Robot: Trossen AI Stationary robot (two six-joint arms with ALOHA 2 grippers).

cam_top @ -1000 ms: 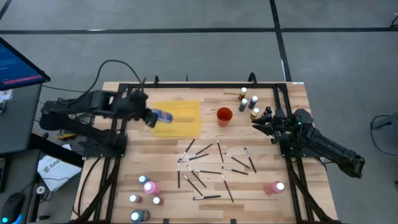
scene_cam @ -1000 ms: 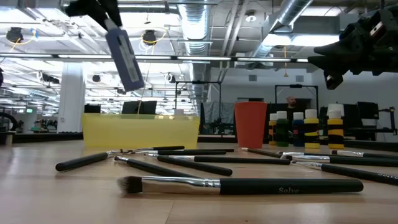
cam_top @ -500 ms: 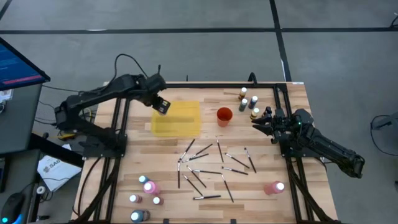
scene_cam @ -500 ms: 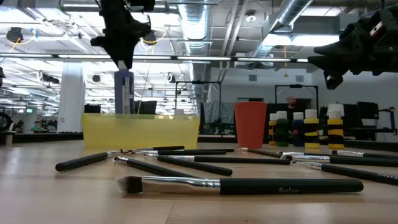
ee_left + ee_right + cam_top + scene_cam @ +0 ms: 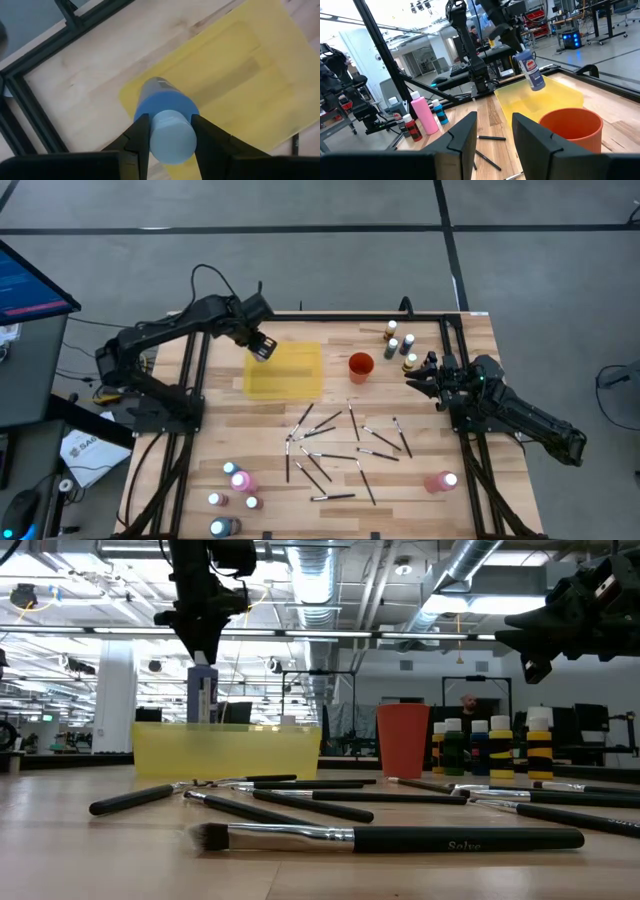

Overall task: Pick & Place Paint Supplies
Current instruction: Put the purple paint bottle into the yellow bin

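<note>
Blue paint bottle [image 5: 165, 125] hangs cap-up in our left claw [image 5: 169, 131], clamped just above the yellow bin's [image 5: 290, 375] corner, likely for setting down. Our right claw [image 5: 415, 378], fingers apart and empty, waits near the orange cup [image 5: 360, 366].

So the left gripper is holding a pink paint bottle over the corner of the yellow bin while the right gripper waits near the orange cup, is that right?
Not quite: the bottle is blue, not pink, as the left wrist view shows. The left gripper does hold it by the cap over the corner of the yellow bin, and the right gripper waits near the orange cup.
</note>
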